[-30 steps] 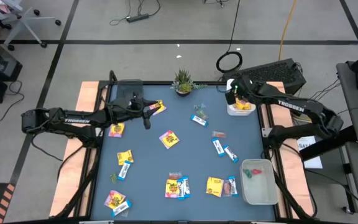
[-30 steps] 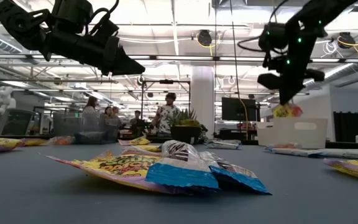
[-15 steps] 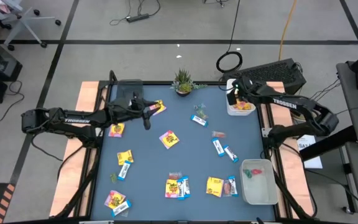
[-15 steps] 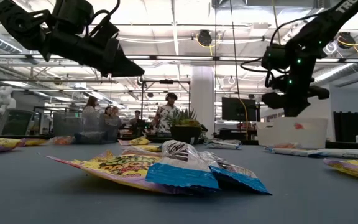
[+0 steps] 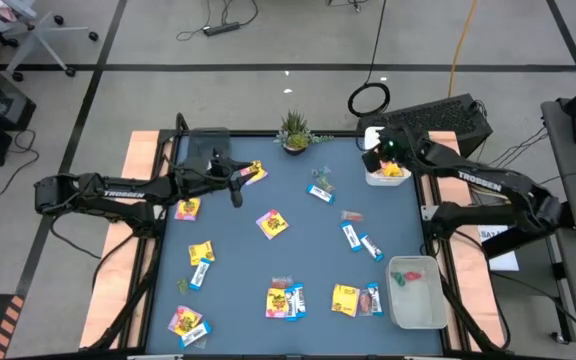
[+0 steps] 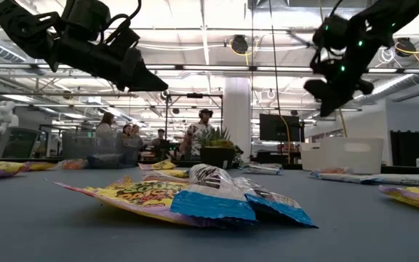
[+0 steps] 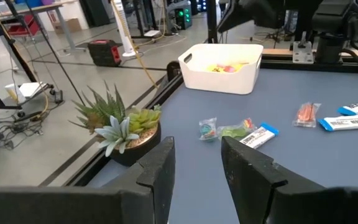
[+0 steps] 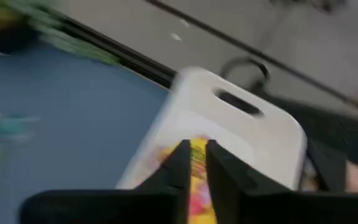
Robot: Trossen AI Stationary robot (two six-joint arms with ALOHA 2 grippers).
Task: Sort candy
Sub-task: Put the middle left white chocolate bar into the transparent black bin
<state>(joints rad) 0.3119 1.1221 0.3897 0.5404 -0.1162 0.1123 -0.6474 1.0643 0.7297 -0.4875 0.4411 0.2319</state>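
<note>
Covering the blue bench (image 5: 298,250), candy (image 5: 272,223) lies scattered near the potted plant (image 5: 295,129). Beside the plant, left end effector (image 5: 236,190) hangs partly open, empty; right end effector (image 5: 373,160) hovers narrow over the white bin (image 5: 387,176). People (image 6: 198,133) stand behind.

Right gripper (image 6: 324,102): was low over white bin (image 5: 386,172) w/ a yellow candy packet in jaws; now raised above bin, tilted.
Jaws: were shut on packet, now slightly apart, nothing held.
Yellow packet (image 8: 197,163): now lying in bin w/ other candy.
</note>
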